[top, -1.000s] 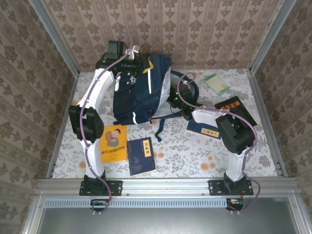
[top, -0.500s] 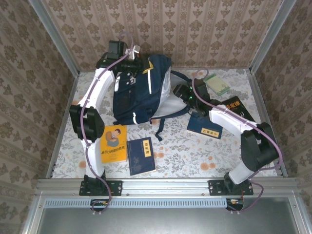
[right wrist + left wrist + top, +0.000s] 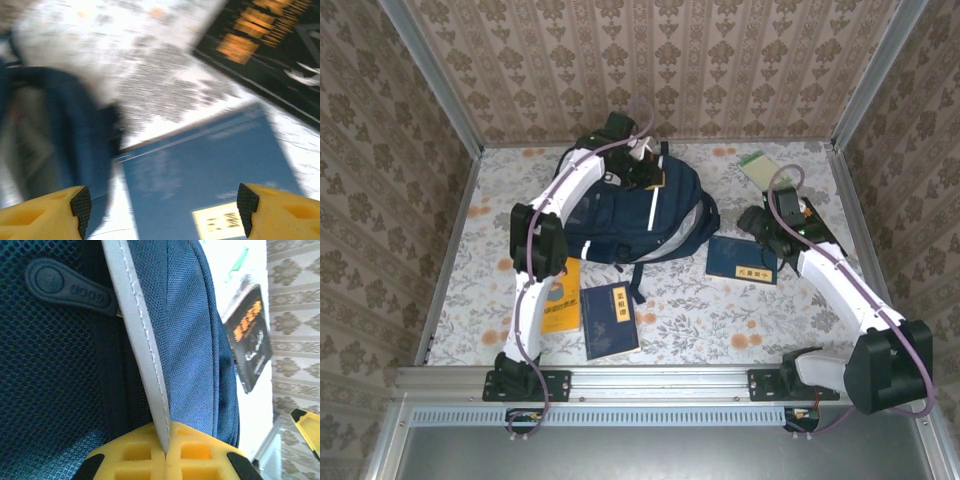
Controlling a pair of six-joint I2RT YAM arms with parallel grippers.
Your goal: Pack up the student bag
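The student bag (image 3: 630, 215), navy with white stripes, lies in the middle of the table's back half. My left gripper (image 3: 655, 176) is at the bag's top edge, shut on a white stripe (image 3: 145, 340) that runs down between the yellow fingers (image 3: 166, 440). My right gripper (image 3: 758, 228) is to the right of the bag, open and holding nothing. It hovers over a blue book (image 3: 742, 260) with a pale label. In the right wrist view, which is blurred, the blue book (image 3: 210, 170) lies under the open jaws (image 3: 162, 205) and the student bag (image 3: 55, 135) is at the left.
A yellow book (image 3: 560, 298) and a dark blue book (image 3: 610, 320) lie near the front left. A green booklet (image 3: 758, 167) sits at the back right. A black book with orange print (image 3: 265, 45) lies beyond the blue one. Metal rails and patterned walls enclose the table.
The left gripper has carried the bag's top to the right, and the bag now lies further right and flatter. The right arm has drawn back from the bag to above the blue book.
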